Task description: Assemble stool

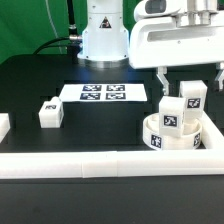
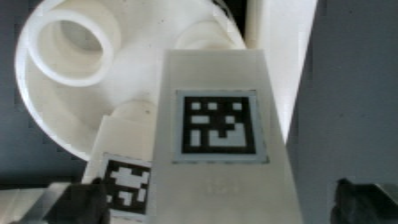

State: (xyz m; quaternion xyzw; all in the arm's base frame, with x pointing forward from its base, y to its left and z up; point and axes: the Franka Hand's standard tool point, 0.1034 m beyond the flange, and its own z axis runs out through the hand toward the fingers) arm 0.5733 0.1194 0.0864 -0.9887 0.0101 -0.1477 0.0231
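Observation:
The stool's round white seat (image 1: 187, 140) lies at the exterior view's right, by the rail corner. Two tagged white legs stand on it: one further back (image 1: 190, 97) and one nearer (image 1: 170, 119). A third leg (image 1: 48, 112) lies loose on the table at the left. My gripper (image 1: 190, 78) is open just above the rear leg, a finger on each side. In the wrist view the gripper (image 2: 222, 205) straddles that leg (image 2: 222, 120) with a gap to the fingers (image 2: 370, 200). The second leg (image 2: 125, 180) and the seat (image 2: 71, 95) are beside and behind it.
The marker board (image 1: 102, 93) lies at the back middle, before the robot base (image 1: 103, 35). A long white rail (image 1: 100, 165) runs along the front and up the right side (image 1: 214, 140). Another white part (image 1: 3, 125) is cut off at the left edge.

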